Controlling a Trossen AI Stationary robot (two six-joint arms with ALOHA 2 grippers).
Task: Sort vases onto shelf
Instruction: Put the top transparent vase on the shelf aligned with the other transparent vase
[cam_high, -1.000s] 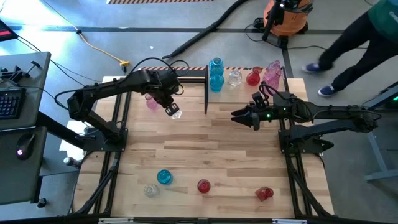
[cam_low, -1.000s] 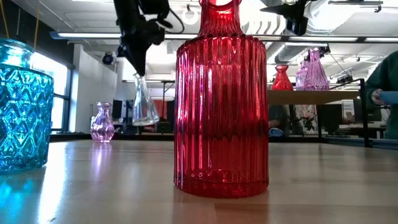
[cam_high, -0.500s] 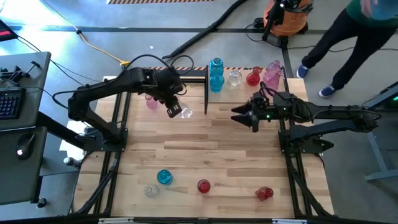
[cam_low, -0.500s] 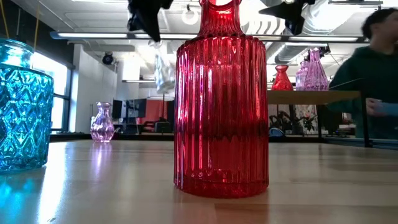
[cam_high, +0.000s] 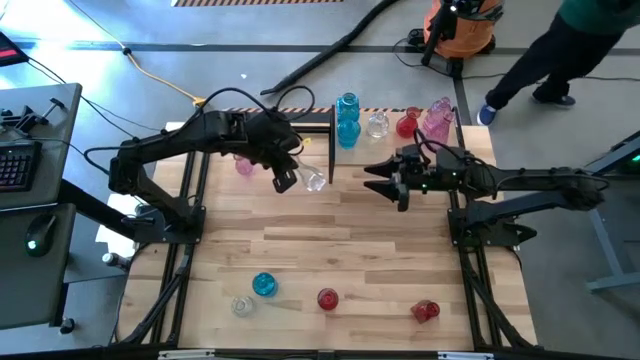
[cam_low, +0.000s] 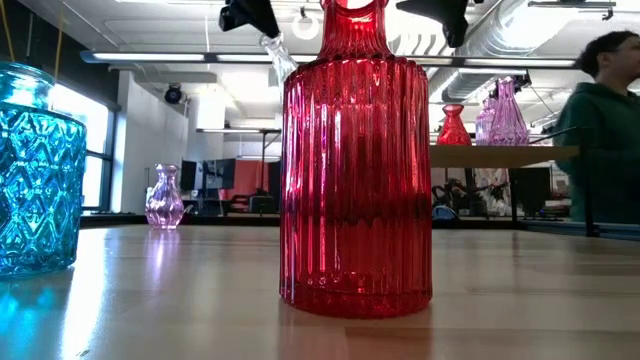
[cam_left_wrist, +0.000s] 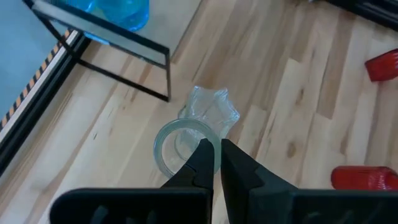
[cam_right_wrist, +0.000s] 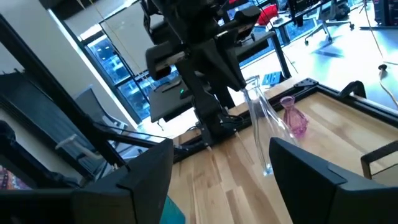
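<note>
Clear vase (cam_high: 314, 181): held above the table (cam_high: 350, 240) near the shelf (cam_high: 400, 125), tilted, rim pinched by left gripper (cam_left_wrist: 214, 149) fingers, base pointing away toward the shelf's black upright. Both wrist views show the rim grip. Right gripper (cam_high: 372, 179): fingers spread, empty, facing the vase. Low view: red ribbed vase (cam_low: 355, 160) blocks most.
</note>
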